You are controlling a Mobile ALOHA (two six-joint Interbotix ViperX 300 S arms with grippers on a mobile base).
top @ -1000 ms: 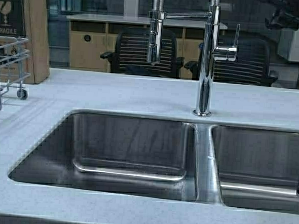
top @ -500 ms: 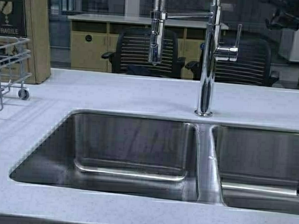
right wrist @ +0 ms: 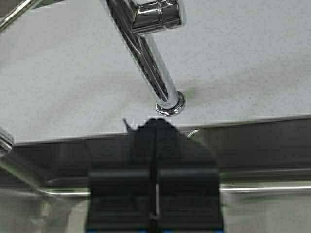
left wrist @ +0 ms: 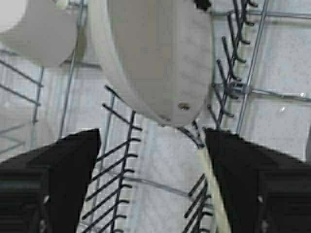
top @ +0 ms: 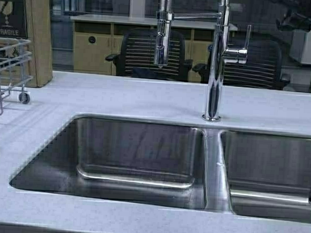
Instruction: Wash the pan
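Looking down from the high view, a stainless double sink (top: 215, 167) sits in a pale speckled countertop (top: 146, 97), both basins bare metal with nothing visible in them. A tall chrome faucet (top: 217, 62) rises just behind the divider, its spray head hanging over the left basin. A wire dish rack (top: 5, 73) stands on the counter at far left, with a cardboard box (top: 26, 29) marked FRAGILE behind it.

Over at the rack now: the left gripper (left wrist: 153, 179) hangs above the wire dish rack, its black fingers (left wrist: 53, 174) spread wide apart with nothing in their grip. Just beyond them the pan (left wrist: 155, 58), smooth, white and rounded, stands on edge among the rack's dark tines. Its pale handle is in view, pointing back toward the gripper's right finger. Another white rounded piece (left wrist: 34, 34) sits beside it.

The right gripper (right wrist: 154, 145) hovers over the sink edge near the faucet's base, fingers pressed together, holding nothing.
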